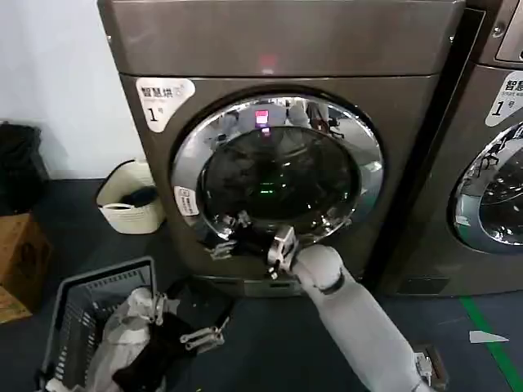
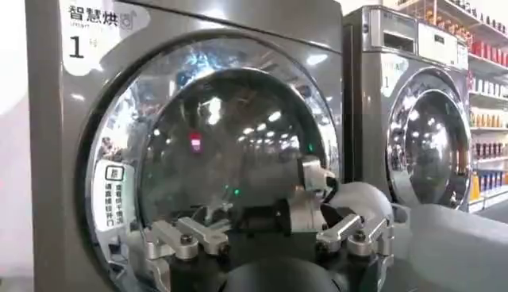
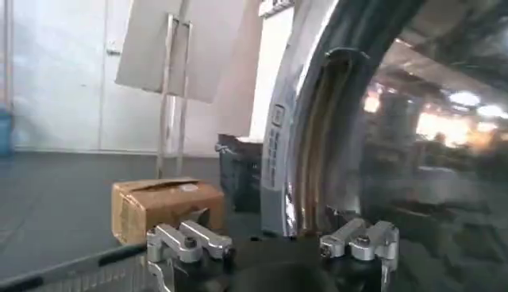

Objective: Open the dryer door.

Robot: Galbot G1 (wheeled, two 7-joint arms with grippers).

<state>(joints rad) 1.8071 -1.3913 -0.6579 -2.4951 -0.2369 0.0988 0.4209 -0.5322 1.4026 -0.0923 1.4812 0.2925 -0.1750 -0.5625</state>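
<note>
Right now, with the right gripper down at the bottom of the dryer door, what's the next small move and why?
Probably move the right gripper further left, toward the door's left edge: its open fingers are not yet around the chrome rim of the dryer door, which looks shut.

Head cam: high, looking forward and down at the dryer (image 1: 278,147) front, mid-range; whole dryer door (image 1: 278,171) in frame, floor and laundry basket (image 1: 82,318) below, neighbouring machine (image 1: 490,163) at right edge.

Left wrist cam: at about door height, facing the dryer door (image 2: 214,159) straight on from a short way back; left gripper (image 2: 266,246) in foreground, right gripper (image 2: 313,186) beyond it at the chrome rim.

Right wrist cam: very close to the door rim (image 3: 317,143), looking along it edge-on toward the cardboard box (image 3: 163,206) and bin (image 3: 242,170).

Shared: door rim and sticker in all three; box and bin in head and right wrist.
</note>
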